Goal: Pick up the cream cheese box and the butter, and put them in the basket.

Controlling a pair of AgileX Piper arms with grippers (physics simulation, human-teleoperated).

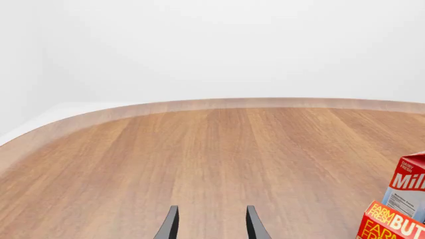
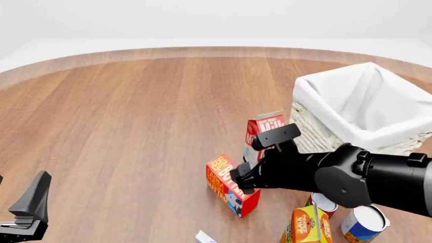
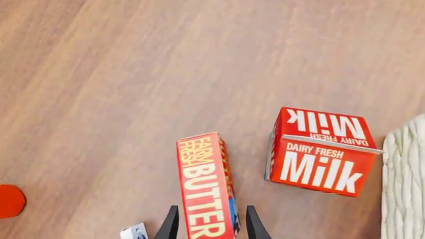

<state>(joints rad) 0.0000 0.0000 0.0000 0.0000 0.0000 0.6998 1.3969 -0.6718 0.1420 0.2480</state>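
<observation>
Right wrist view gives us the key relation: our right gripper [image 3: 207, 226] has its jaws apart with the butter [image 3: 204, 186] running between them, its long axis in line with the fingers, so the narrow width is what lies across the gap. Whether the pads already touch the carton's sides we cannot tell, since only the fingertips show at the frame edge. Closing looks like the move this calls for, in our judgement. Just beyond stands the milk [image 3: 320, 150], apart from the butter, and past it the woven wall of the basket [image 3: 403, 184]. From the front, the butter [image 2: 229, 185] stands on the table [image 2: 135, 126] near the basket [image 2: 337, 109], and the right arm covers part of both cartons there. Our right arm is plainly the nearer one; the left gripper [image 1: 209, 224] sits well apart over bare wood, jaws spread and holding nothing. A white and blue scrap [image 3: 135, 232] beside the right fingers, also cut off at the front view's lower edge, may be the cream cheese box, but too little shows to be sure.
</observation>
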